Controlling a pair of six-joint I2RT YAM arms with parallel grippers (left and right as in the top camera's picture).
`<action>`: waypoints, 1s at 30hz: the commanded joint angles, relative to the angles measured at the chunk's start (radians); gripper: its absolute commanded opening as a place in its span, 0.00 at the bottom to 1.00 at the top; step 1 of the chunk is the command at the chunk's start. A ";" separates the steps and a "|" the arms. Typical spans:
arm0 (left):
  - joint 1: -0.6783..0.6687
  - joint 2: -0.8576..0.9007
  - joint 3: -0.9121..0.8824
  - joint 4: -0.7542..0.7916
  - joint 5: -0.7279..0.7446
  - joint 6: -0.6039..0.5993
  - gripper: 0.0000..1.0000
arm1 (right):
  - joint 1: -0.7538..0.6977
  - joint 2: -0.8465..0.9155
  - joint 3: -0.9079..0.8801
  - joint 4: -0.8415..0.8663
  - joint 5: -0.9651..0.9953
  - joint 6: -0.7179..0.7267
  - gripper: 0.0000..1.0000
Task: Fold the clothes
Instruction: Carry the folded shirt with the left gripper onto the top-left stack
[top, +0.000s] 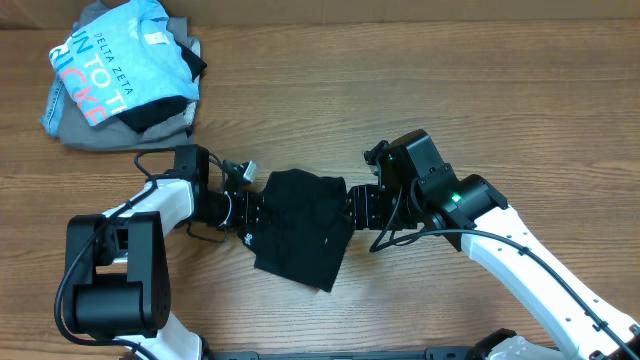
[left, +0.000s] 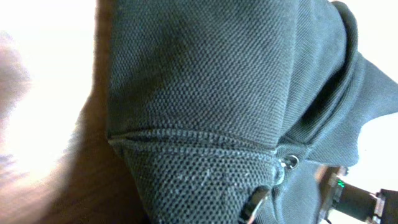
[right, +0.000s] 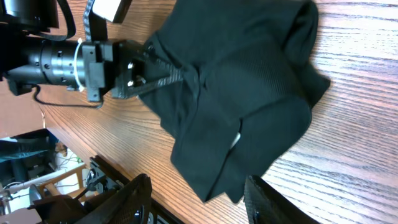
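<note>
The black T-shirt (top: 300, 225) lies bunched and partly folded on the wooden table (top: 450, 90) between my two arms. My left gripper (top: 250, 211) is at the shirt's left edge and is shut on the fabric; the right wrist view shows its fingers (right: 171, 74) pinching the cloth. In the left wrist view the shirt's knit and a seam (left: 205, 93) fill the frame, hiding the fingers. My right gripper (top: 355, 208) is at the shirt's right edge. Its fingers (right: 198, 182) are half open and empty, with a shirt corner (right: 217, 180) just ahead. A small white tag (right: 236, 140) shows in a fold.
A pile of other clothes sits at the back left: a light blue "DELTA ZETA" shirt (top: 120, 60) on top of a grey garment (top: 90, 130) and a dark one (top: 160, 112). Bare wood lies to the right and behind the shirt.
</note>
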 joint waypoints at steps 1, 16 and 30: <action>0.002 -0.039 0.091 -0.131 0.080 0.039 0.04 | -0.023 -0.021 0.009 -0.006 0.010 -0.022 0.52; 0.368 -0.158 0.736 -0.259 -0.011 -0.131 0.04 | -0.103 -0.021 0.009 -0.049 0.010 -0.021 0.52; 0.602 0.204 0.737 0.303 0.013 -0.505 1.00 | -0.103 -0.021 0.009 -0.148 0.010 -0.018 0.51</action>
